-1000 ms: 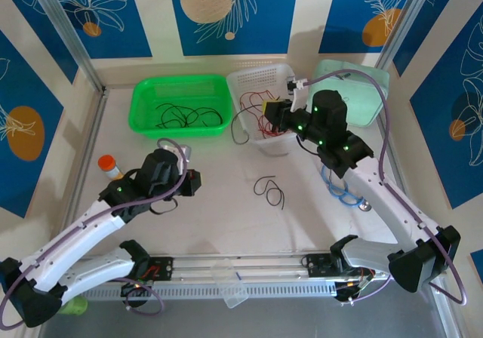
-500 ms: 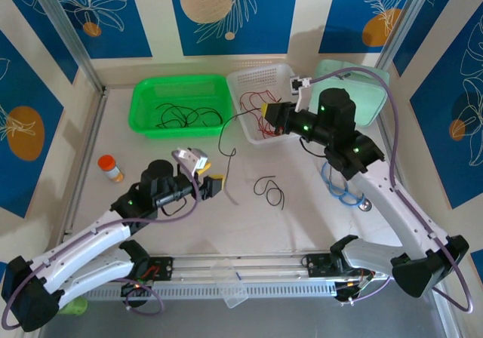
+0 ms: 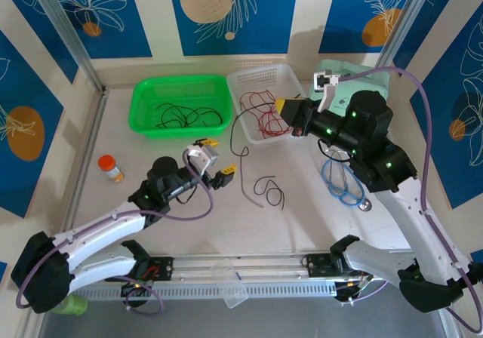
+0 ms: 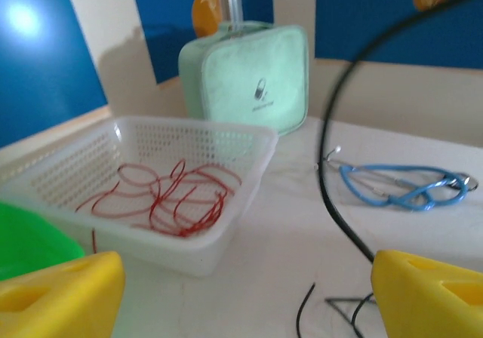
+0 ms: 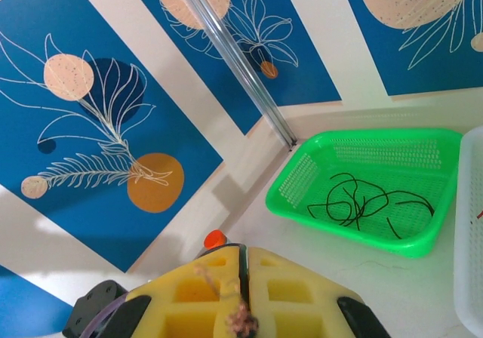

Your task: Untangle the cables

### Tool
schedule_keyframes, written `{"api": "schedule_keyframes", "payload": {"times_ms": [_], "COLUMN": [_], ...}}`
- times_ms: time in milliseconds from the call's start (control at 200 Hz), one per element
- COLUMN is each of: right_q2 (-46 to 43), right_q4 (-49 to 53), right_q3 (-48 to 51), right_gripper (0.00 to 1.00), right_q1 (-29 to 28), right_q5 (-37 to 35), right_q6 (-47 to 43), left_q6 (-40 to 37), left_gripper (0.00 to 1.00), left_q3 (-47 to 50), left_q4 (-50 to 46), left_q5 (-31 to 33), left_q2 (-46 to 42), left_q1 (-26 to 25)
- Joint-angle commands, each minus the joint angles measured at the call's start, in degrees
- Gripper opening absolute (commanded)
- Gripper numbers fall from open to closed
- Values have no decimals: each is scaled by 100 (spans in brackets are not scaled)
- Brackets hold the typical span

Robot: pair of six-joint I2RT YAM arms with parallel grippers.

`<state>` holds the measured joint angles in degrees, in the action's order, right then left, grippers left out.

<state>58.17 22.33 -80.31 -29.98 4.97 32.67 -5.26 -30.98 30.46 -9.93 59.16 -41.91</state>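
A long black cable (image 3: 241,173) hangs from my right gripper (image 3: 285,106), which is shut on it above the white basket's (image 3: 243,81) right edge. The cable arcs left and trails down onto the table. In the right wrist view the yellow pads of the right gripper (image 5: 244,256) are pressed together. My left gripper (image 3: 216,159) stands wide open just left of the hanging cable (image 4: 326,179), nothing between its fingers (image 4: 68,293). Red cables (image 3: 260,119) lie in the white basket, black cables (image 3: 185,115) in the green basket (image 3: 143,96). A small black cable loop (image 3: 270,189) lies on the table.
A blue stethoscope lies right of centre under the right arm, a mint pouch (image 4: 249,78) behind it. An orange-capped bottle (image 3: 111,167) stands at the left. A clear plastic piece (image 3: 230,281) sits on the front rail.
The left gripper opened and swung right toward the table's middle. The right gripper lifted up and to the right, raising the black cable above the white basket.
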Motion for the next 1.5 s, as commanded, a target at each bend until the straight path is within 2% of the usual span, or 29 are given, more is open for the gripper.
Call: {"api": "schedule_keyframes", "payload": {"times_ms": [0, 155, 320, 405, 635, 865, 940, 980, 1000, 1060, 1156, 1491], "right_q2": [-86, -164, -197, -205, -213, -319, -372, -401, -418, -469, -605, -1132], "right_q4": [140, 121, 96, 79, 94, 50, 60, 85, 100, 160, 255, 829], "right_q3": [-141, -84, -68, -82, -143, -55, -45, -50, -49, -65, -70, -107], "right_gripper": [0, 0, 0, 0, 0, 0, 0, 0, 0, 0, 0, 0], "right_q1": [-26, -35, -52, -69, -144, -210, -227, -228, -228, -228, -228, -167], "right_q5": [15, 39, 70, 104, 166, 120, 83, 59, 42, -31, -286, -1824], "right_q6": [64, 117, 165, 187, 229, 284, 284, 269, 259, 218, 100, -612], "left_q6": [82, 541, 605, 542, 130, 219, 329, 393, 429, 513, 552, 618], "left_gripper": [84, 84, 83, 83, 86, 86, 79, 69, 62, 31, 0, 0], "left_q3": [-358, -488, -600, -620, -835, -1317, -1416, -1444, -1458, -1479, -1459, -414], "left_q4": [557, 532, 136, 83, 105, 30, -11, -48, -66, -146, -361, -655], "left_q5": [-872, -1751, -2042, -1896, -809, -1069, -1150, -1204, -1224, -1256, -1206, -281], "left_q2": [188, 381, 463, 499, 753, 1364, 1537, 1599, 1619, 1643, 1576, 581], "left_q1": [-35, -32, -36, -36, -36, -28, -27, -27, -28, -27, -28, -28]}}
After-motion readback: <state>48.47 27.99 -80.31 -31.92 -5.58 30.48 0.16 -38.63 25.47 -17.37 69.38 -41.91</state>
